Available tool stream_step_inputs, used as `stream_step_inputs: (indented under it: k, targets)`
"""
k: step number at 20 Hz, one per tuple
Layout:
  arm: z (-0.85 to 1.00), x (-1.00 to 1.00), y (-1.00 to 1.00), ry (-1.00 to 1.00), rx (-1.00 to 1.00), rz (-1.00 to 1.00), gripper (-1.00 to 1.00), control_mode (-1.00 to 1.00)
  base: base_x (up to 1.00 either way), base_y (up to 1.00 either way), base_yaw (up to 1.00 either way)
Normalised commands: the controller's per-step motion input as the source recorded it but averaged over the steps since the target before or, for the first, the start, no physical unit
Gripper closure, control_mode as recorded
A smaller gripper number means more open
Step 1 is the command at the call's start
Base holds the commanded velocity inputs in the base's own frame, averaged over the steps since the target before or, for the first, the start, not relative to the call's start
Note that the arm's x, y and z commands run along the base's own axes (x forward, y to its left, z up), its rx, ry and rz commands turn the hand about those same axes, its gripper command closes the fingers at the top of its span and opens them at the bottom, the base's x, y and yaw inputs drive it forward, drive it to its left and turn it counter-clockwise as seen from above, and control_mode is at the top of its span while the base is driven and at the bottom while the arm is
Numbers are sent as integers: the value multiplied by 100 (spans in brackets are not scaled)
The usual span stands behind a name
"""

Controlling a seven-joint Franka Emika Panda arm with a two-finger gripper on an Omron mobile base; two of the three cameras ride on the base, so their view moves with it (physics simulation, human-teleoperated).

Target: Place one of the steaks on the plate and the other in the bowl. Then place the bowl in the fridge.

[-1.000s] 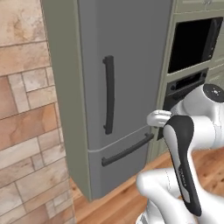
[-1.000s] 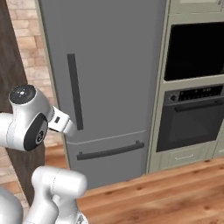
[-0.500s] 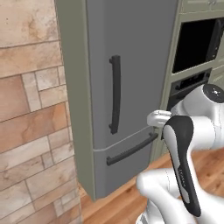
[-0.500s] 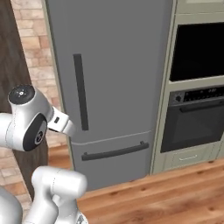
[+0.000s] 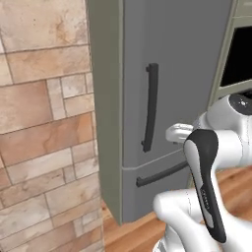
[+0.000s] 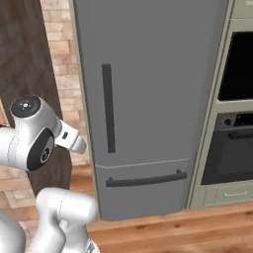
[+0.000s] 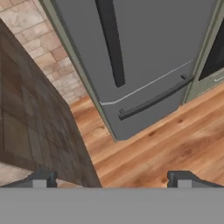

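Note:
The fridge is a tall grey unit with its door shut, a dark vertical bar handle and a lower drawer with a horizontal bar handle. My gripper is open with nothing between its fingertips. It looks down at the fridge's lower half and the floor from some way off. The arm is folded close over the base. The steaks, the plate and the bowl are out of view.
A black-windowed wall oven stands right of the fridge. A brick wall and a dark wood panel flank its left side. Wooden floor lies in front.
The whole picture has shifted. The fridge now sits further right and looks larger in both base views, so the base has driven. The arm's pose and the open jaws are unchanged.

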Motion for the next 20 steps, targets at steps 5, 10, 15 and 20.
stream_step_inputs:
  k: [5, 10, 15, 20]
  targets:
    - [0, 0, 0, 0, 0, 0, -100, 100, -5, -5, -9]
    - [0, 0, 0, 0, 0, 0, -100, 100, 7, 20, -46]
    - [-2, 15, 14, 0, 0, -3, -100, -100, 25, 18, -21]
    - [-2, 13, 15, -9, 1, 10, -100, -100, 0, 0, 0]
